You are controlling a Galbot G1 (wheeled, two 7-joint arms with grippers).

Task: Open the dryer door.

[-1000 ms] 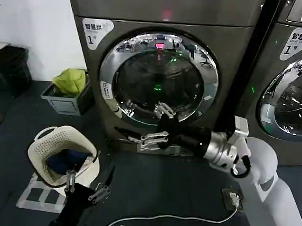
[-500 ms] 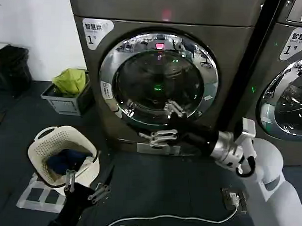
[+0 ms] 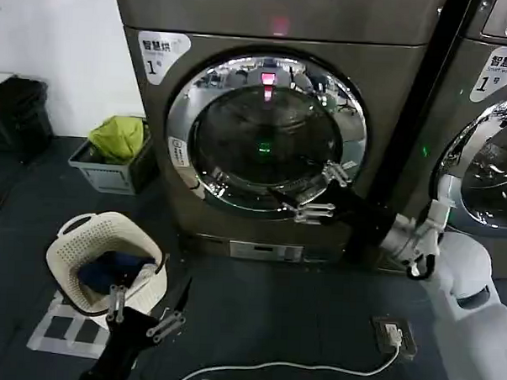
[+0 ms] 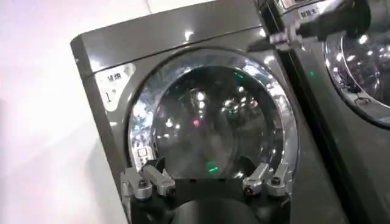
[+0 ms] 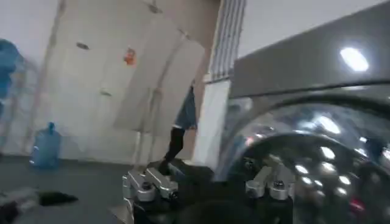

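The dryer [image 3: 278, 18] stands straight ahead with the dryer door [image 3: 264, 132] flush against its front, the chrome ring [image 3: 183, 111] unbroken all round. My right gripper [image 3: 316, 193] is open at the door's lower right rim, one finger [image 3: 337, 173] over the chrome and the other [image 3: 313, 214] just below it, holding nothing. In the right wrist view the door's ring [image 5: 274, 122] curves close behind the spread fingers [image 5: 146, 185]. My left gripper [image 3: 140, 315] hangs low near the floor, open and empty; its wrist view looks up at the door [image 4: 213, 122] past its fingers [image 4: 143, 182].
A second grey machine [image 3: 492, 125] stands close on the right. A white laundry basket [image 3: 107, 263] with dark clothes and a grey crate [image 3: 102, 177] with a green cloth sit on the floor at left. A white cable and floor socket [image 3: 394, 335] lie near the right arm.
My right gripper has swung right and upward, from below the door's bottom edge to its lower right rim. The door and the left arm have not moved.
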